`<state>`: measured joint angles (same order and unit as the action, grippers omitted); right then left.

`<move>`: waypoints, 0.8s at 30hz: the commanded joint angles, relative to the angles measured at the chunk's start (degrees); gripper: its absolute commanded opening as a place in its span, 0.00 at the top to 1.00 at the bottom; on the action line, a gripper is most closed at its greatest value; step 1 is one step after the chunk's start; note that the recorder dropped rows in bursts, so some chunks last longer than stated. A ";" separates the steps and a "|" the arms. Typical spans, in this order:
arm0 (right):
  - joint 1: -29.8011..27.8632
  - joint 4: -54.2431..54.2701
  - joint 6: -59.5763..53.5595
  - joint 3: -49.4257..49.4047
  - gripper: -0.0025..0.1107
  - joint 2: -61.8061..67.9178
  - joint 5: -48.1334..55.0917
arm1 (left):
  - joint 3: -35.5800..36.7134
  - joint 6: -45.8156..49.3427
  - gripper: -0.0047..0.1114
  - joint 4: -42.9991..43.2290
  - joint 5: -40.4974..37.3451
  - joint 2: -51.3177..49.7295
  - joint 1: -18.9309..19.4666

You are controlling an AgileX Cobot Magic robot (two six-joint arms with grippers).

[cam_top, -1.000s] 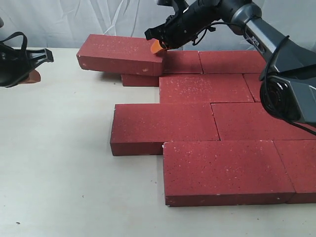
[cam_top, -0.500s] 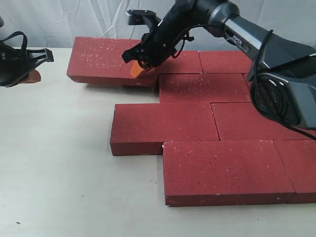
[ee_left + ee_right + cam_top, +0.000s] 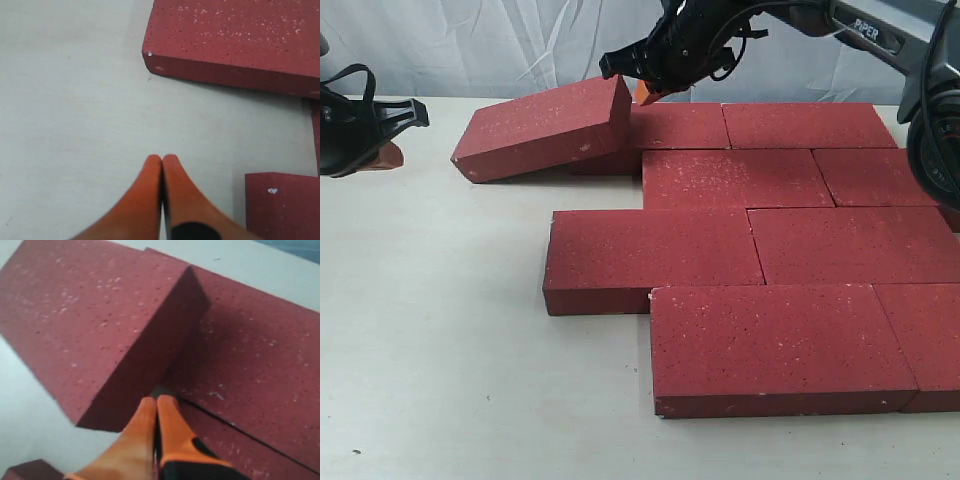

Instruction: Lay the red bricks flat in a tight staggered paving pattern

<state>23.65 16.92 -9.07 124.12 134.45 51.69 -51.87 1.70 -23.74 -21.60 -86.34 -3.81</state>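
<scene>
The outstretched right end effector, clenched empty, points down beside the tilted red brick.

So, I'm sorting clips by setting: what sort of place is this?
Probably an indoor robotics lab bench, not a building site: the red bricks lie on a plain pale tabletop, a creased white sheet hangs behind it, and a robot arm works over them.

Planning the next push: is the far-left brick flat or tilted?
Tilted: the brick has its end by the right end effector raised, its other end down on the table.
</scene>
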 commanded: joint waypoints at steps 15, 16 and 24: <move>11.86 14.82 -13.79 -1.27 0.98 3.65 8.19 | -0.29 0.14 0.96 -0.49 0.23 -0.29 0.27; 11.76 14.43 -13.65 -1.27 0.98 3.49 7.63 | -0.29 0.14 0.96 -0.49 0.23 -0.29 0.27; 7.99 3.35 0.83 -1.27 0.98 -0.42 2.17 | -0.29 0.15 0.96 -0.88 0.23 -0.29 0.27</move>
<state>33.16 24.13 -12.96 122.80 135.96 55.86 -51.87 1.70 -23.87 -21.60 -86.34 -3.81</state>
